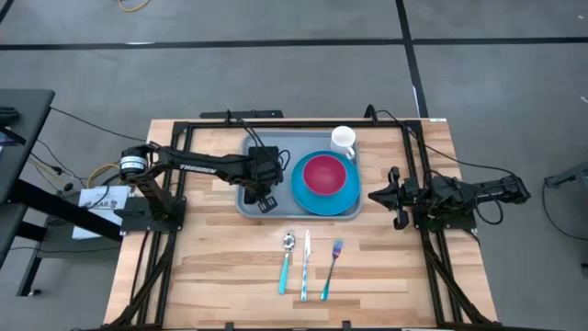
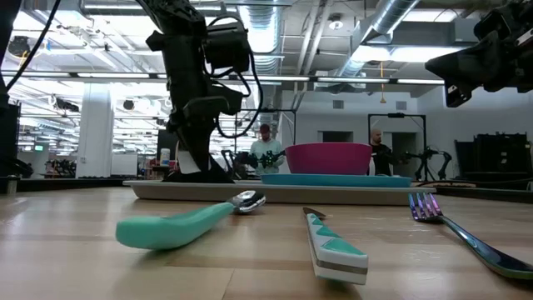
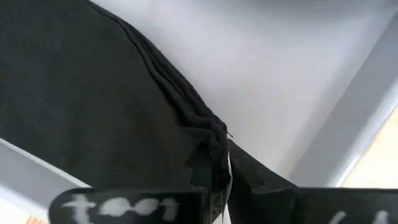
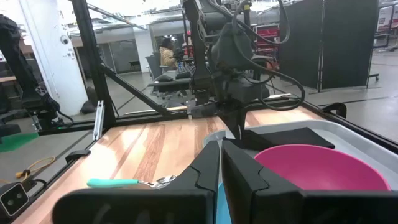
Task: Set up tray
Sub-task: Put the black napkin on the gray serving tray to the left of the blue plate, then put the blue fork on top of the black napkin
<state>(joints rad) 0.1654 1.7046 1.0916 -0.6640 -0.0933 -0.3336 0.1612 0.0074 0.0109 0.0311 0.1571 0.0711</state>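
The grey-blue tray lies at the table's middle, toward the far edge. On it sit a round blue plate with a pink bowl and a white mug. A black folded napkin lies flat on the tray's left part. My left gripper points down at the napkin's near end and is shut on it. My right gripper hovers just right of the tray, shut and holding nothing. My left gripper pinches the black napkin at a bunched edge where several folded layers show. The fingers come from above, pointing down. The rest of the napkin lies slack on the tray floor.
A teal-handled spoon, a knife and a fork lie side by side on the wooden table nearer than the tray. Black frame rails run along both table sides. People stand in the room beyond.
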